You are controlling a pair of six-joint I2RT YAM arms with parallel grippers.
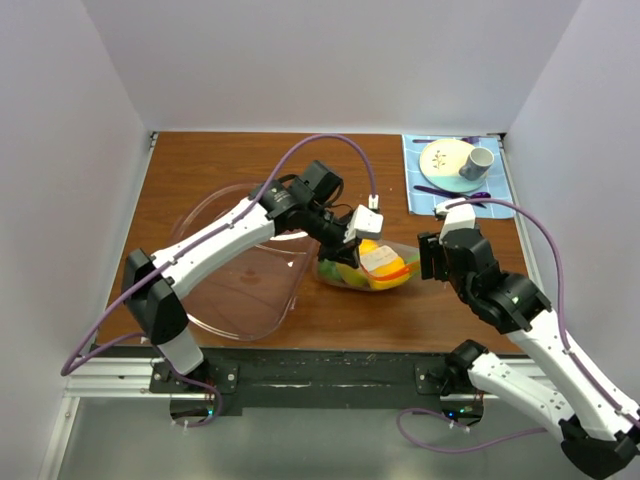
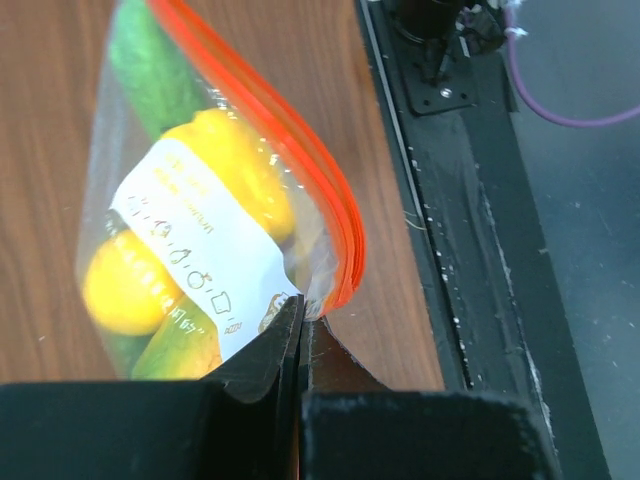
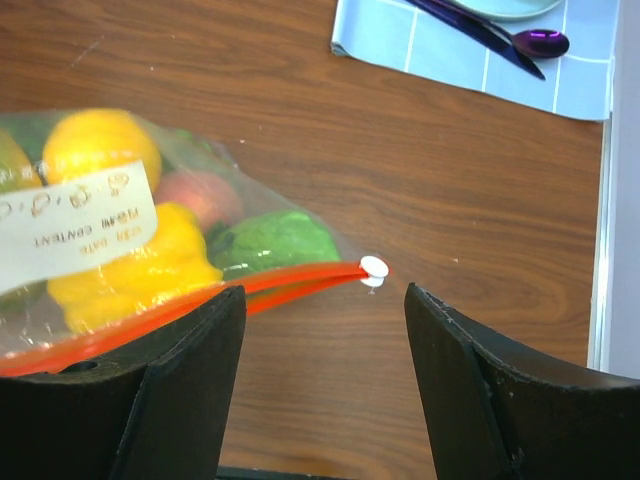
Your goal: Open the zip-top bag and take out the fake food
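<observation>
The zip-top bag (image 1: 372, 266) is held up above the wooden table at centre, holding the fake food: yellow lemons (image 2: 125, 285), green pieces (image 3: 275, 240) and a pink-red one (image 3: 200, 197). It has a white label (image 2: 200, 250) and an orange-red zip strip (image 3: 290, 280) with a white slider (image 3: 373, 267) at its right end. My left gripper (image 2: 302, 315) is shut on the bag's corner by the end of the zip strip (image 2: 345, 270); it also shows in the top view (image 1: 340, 240). My right gripper (image 3: 325, 310) is open and empty, with the slider just beyond the gap between its fingers. It sits right of the bag (image 1: 430, 258).
A large clear pinkish bowl (image 1: 235, 275) sits left of the bag under my left arm. A blue checked cloth (image 1: 420, 190) at the back right holds a plate (image 1: 445, 157), a grey cup (image 1: 478, 163) and a purple spoon (image 3: 540, 42). The black rail (image 2: 470, 200) runs along the near edge.
</observation>
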